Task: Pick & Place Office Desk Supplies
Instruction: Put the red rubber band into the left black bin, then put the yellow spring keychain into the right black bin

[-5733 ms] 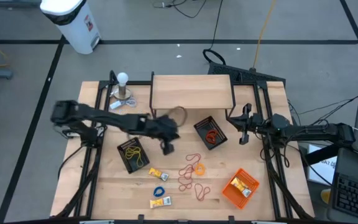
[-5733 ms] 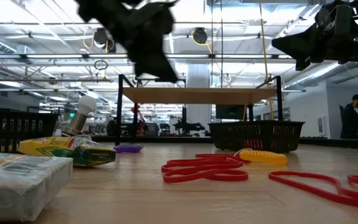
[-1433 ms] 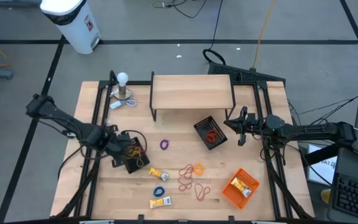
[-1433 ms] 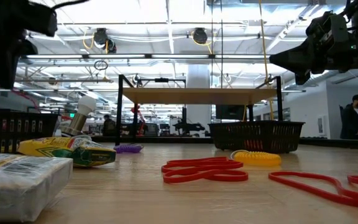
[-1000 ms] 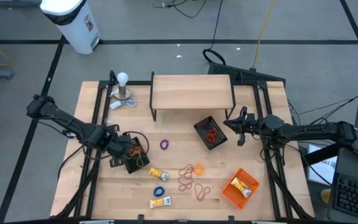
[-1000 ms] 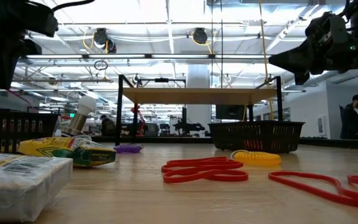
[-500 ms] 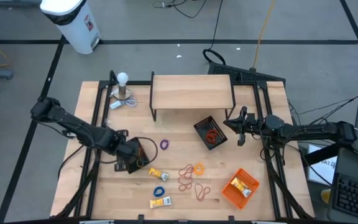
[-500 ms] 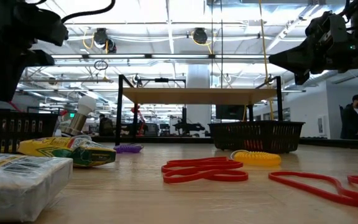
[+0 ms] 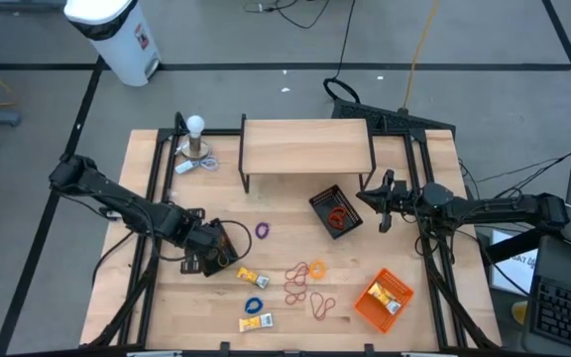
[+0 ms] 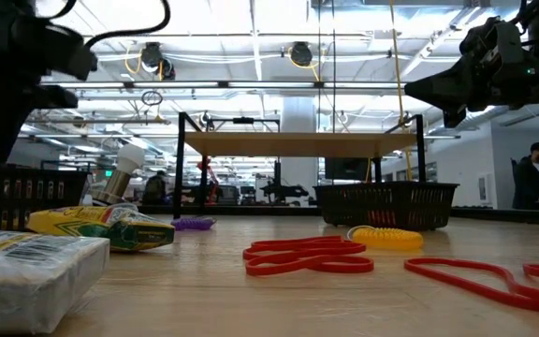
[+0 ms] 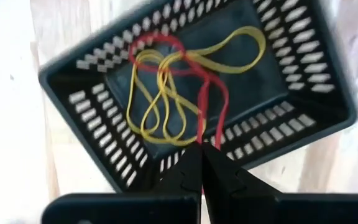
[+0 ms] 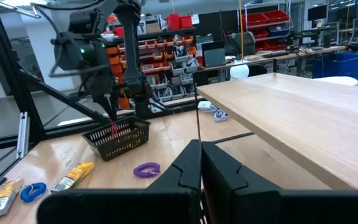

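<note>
The left tool point(image 11: 201, 163) hangs over a black mesh tray point(image 9: 206, 253), its tips pinched on a red band point(image 11: 213, 99) that trails down among the yellow bands point(image 11: 166, 93) lying inside. The right tool point(image 9: 383, 201), shut on nothing, waits above the desk point(image 9: 285, 322), well clear of the tray. More red bands point(image 9: 300, 285), a purple loop point(image 9: 262, 230), a blue one point(image 9: 255, 305) and packets point(image 9: 253, 279) lie just beyond the tray.

Two black mesh trays point(image 9: 209, 250), one orange tray point(image 9: 382, 299), two arms
</note>
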Controlling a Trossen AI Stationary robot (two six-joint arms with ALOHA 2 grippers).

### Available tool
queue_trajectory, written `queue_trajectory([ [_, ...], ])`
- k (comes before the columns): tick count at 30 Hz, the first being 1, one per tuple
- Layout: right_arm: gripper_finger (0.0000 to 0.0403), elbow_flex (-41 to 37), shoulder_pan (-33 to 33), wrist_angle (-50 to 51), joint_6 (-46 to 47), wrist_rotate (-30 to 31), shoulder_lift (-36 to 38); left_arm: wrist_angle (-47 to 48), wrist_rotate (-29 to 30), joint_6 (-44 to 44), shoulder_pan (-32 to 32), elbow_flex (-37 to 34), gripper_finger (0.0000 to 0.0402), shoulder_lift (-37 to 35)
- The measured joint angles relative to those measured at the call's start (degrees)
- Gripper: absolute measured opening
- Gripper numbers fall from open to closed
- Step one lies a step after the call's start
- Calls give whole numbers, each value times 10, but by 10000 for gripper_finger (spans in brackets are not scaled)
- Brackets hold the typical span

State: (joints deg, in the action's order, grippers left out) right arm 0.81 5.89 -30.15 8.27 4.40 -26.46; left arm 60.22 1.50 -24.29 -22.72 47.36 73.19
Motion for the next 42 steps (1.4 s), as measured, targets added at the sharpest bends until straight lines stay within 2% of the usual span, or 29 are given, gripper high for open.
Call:
queue_trajectory([
  [16,4,0,0,0,0,3,0,-5,15,24,2,-20,0,0],
  [22,4,0,0,2,6,3,0,-5,14,-4,2,-20,13,0],
  [29,4,0,0,3,7,3,0,-5,1,-25,2,-20,64,0],
  [37,4,0,0,5,6,1,0,-3,-3,-43,2,-20,165,0],
  [42,4,0,0,4,3,1,0,4,-40,-28,2,-20,220,-2],
])
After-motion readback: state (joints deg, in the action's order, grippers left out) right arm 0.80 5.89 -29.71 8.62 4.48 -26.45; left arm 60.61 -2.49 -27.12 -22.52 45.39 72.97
